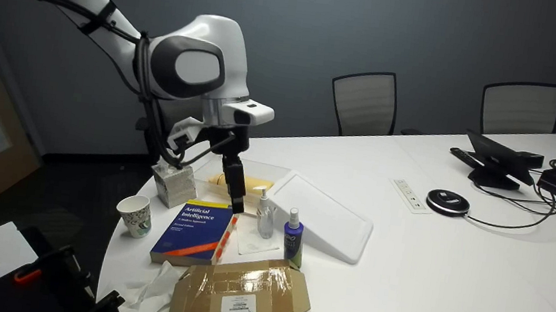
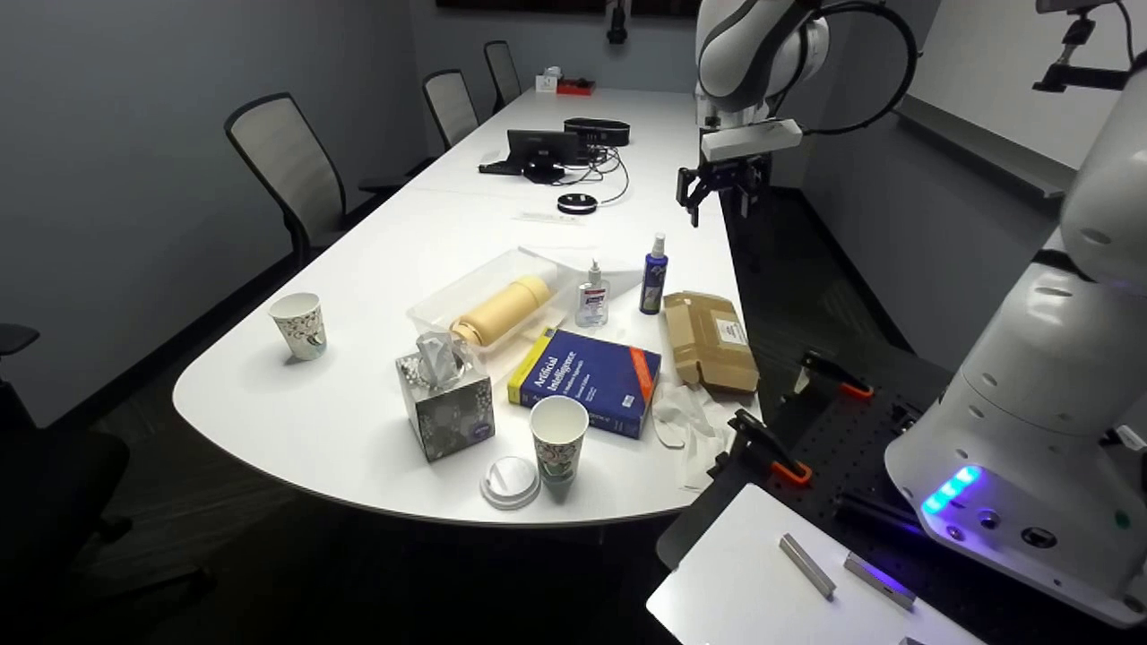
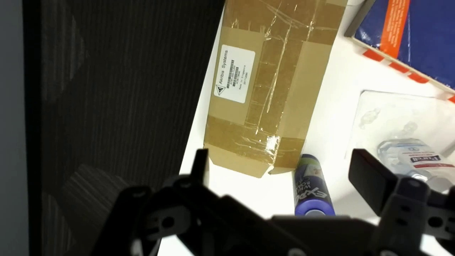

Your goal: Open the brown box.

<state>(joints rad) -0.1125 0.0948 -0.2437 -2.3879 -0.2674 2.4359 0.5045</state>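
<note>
The brown box (image 1: 241,284) lies flat at the table edge, with a white label and shiny tape across its top. It shows in both exterior views, also here (image 2: 708,345). Its top looks shut; one end has a slightly gaping flap. In the wrist view the brown box (image 3: 266,81) runs up from the centre past the top edge. My gripper (image 3: 280,161) is open with nothing held, its fingers wide apart beyond the box's flap end. In the exterior views the gripper (image 1: 235,206) hangs above the table, apart from the box; it also shows here (image 2: 720,215).
A purple spray bottle (image 3: 312,185) stands beside the box's end, under the gripper. A blue book (image 1: 200,231), crumpled tissue (image 1: 155,294), sanitizer bottle (image 1: 265,218), white lid (image 1: 321,214), clear bin (image 2: 502,269), tissue box (image 2: 448,403) and paper cup (image 2: 557,439) stand around.
</note>
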